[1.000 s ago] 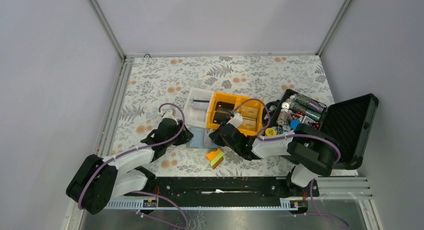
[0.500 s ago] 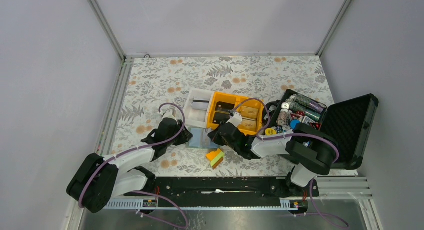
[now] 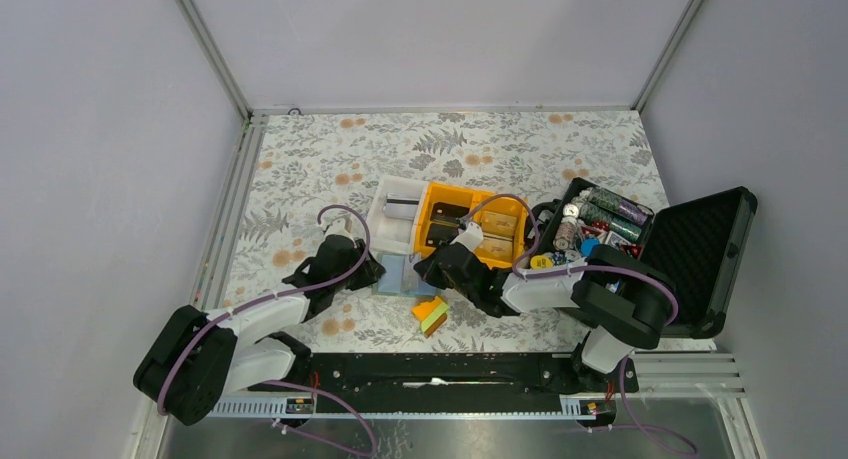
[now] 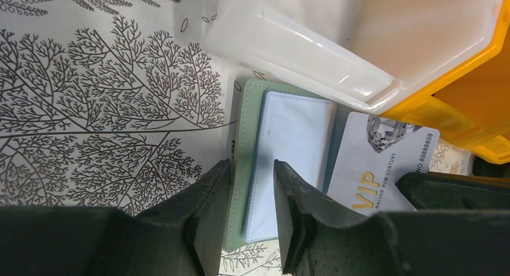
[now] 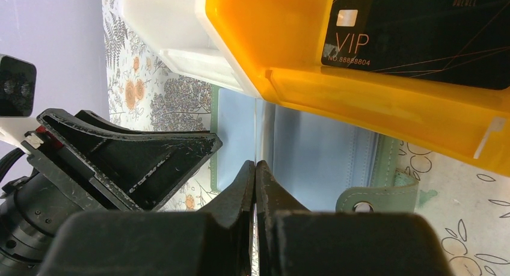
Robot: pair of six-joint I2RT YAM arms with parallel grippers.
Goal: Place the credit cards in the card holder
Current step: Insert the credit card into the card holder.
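Grey-green card holder (image 4: 288, 162): lies open on the floral table (image 4: 90, 107), centre of the left wrist view, just below the white bin (image 4: 313, 41) and orange bin (image 5: 361, 89).
Left gripper (image 4: 251, 168): fingers a little apart, straddling the holder's left border; no grip on it shows.
Right gripper (image 5: 255, 165): fingers pressed together on the white card (image 4: 379, 162).
White card: over the holder's right half, gold VIP print up.
Black card (image 5: 421, 35): inside the orange bin, upper right of the right wrist view.
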